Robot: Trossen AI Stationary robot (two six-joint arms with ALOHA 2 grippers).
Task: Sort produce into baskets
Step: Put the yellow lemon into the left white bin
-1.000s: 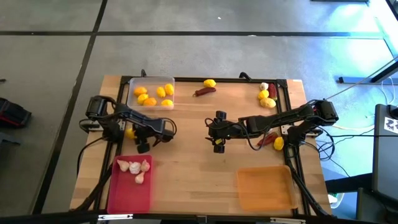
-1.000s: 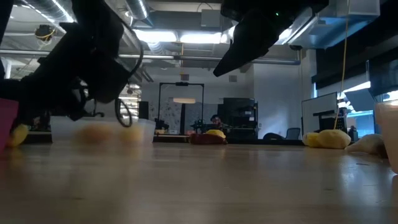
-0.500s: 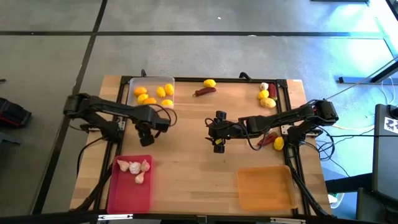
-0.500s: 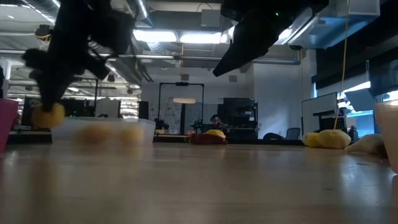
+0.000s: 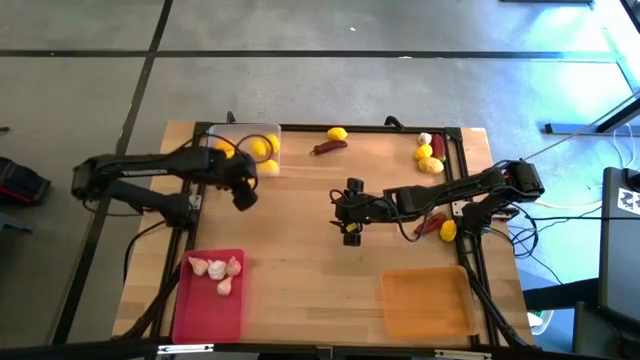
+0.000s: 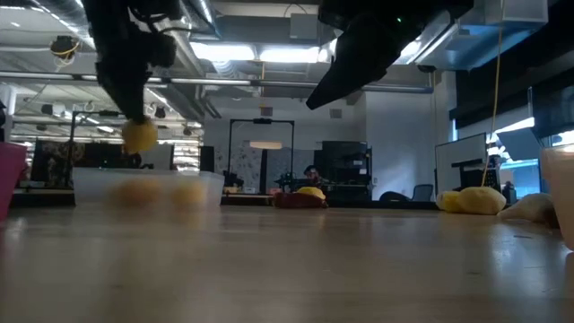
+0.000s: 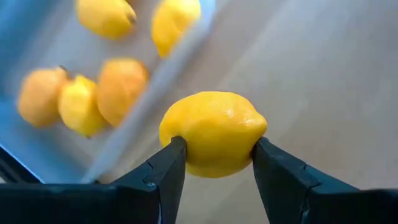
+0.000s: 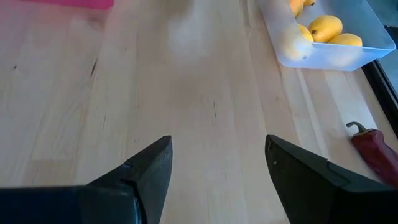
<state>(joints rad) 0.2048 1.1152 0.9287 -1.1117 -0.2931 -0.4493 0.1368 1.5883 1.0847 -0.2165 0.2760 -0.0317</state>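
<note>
My left gripper is shut on a yellow lemon, held in the air at the near edge of the clear tray. That tray holds several yellow and orange lemons. My right gripper hovers open and empty over the middle of the table; its wrist view shows bare wood between the fingers. The pink tray at the near left holds garlic bulbs. The orange tray lies at the near right. My left gripper pinches the lemon's two opposite sides between its two fingers. In the low view the lemon hangs below the gripper, lifted clear of the table and higher than the clear tray's rim.
A lemon and a chili lie at the far middle. A lemon, a potato, a garlic bulb and a chili lie at the far right. Another chili and lemon lie under my right arm.
My left gripper has risen from the table's left side with the lemon and gone toward the far edge, up to the clear tray's near edge. The lemon has been lifted clear of the table. My right arm has kept still.
</note>
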